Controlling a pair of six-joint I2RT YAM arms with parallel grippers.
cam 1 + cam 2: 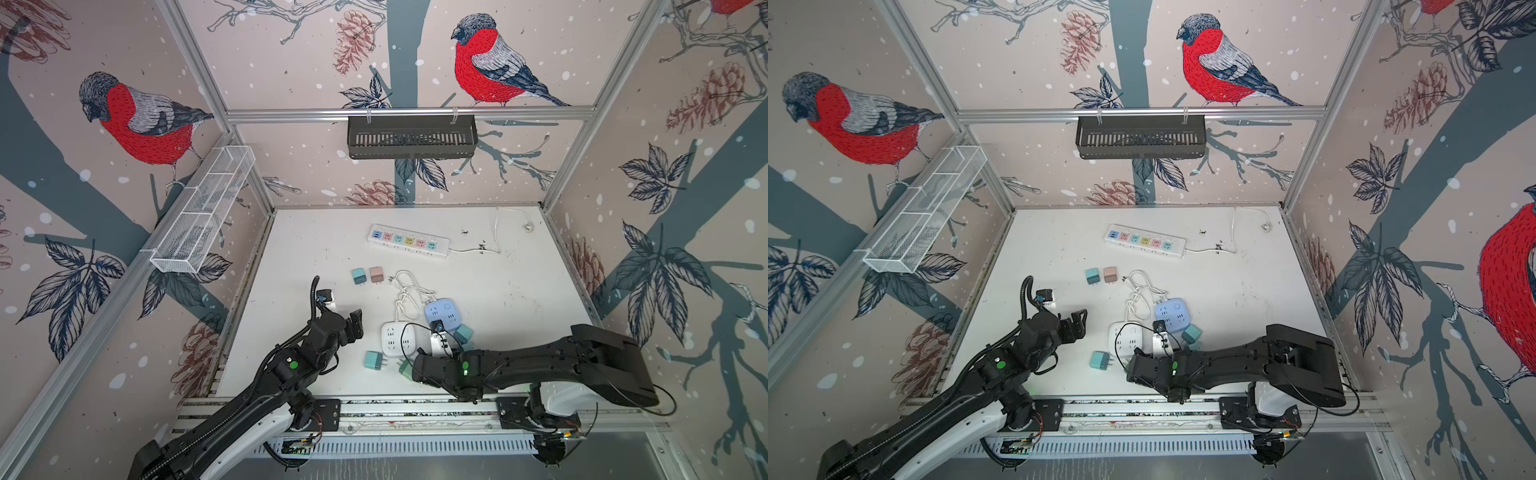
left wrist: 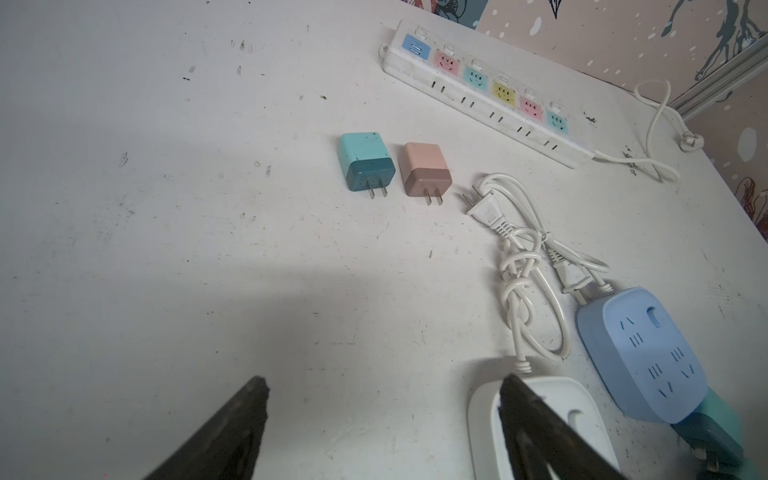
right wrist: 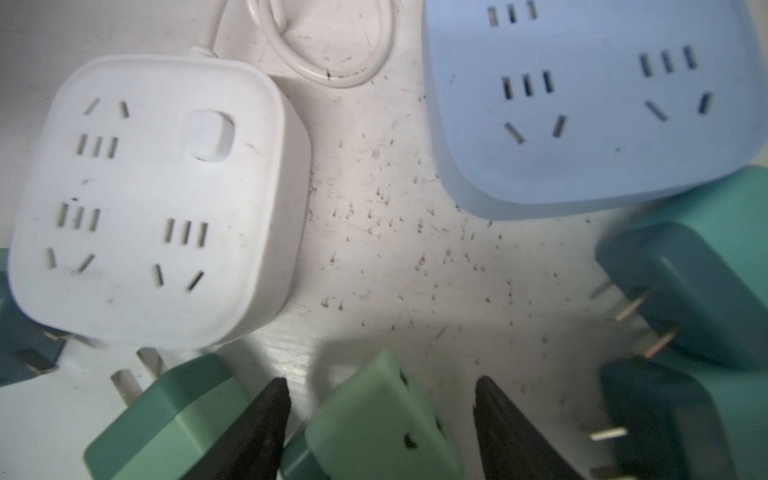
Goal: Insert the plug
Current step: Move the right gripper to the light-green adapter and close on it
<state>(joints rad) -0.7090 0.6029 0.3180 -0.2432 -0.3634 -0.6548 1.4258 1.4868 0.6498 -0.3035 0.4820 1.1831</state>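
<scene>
"Green plug [image 3: 374, 424], the pale one: where is it?"

"Close to the near edge of the worktop [image 1: 519, 299], about midway along. It sits tilted between the fingers of the right gripper [image 3: 381, 380]. The jaws stand apart with a sliver of gap on either side, so it's let go, not pinched."

"And the sockets?"

"Just beyond that gripper lie a white square socket [image 3: 158, 199] and a blue square socket [image 3: 582, 104], faces up, side by side but apart. A second green plug [image 3: 166, 415] lies with its prongs right at the white one's edge. Darker teal plugs [image 3: 685, 291] crowd the blue one's corner."

"Left gripper?"

"The left gripper [image 2: 384, 379] hovers over bare worktop beside the white socket, jaws spread wide, nothing between them."

"Anything farther back?"

"A long power strip [image 1: 409, 241] lies toward the far edge, and its cord [image 1: 496, 232] runs to the far right corner. Between the strip and the square sockets sit a teal charger [image 1: 358, 275] and a pink charger [image 1: 377, 274], side by side, prongs pointing at the near edge."
</scene>
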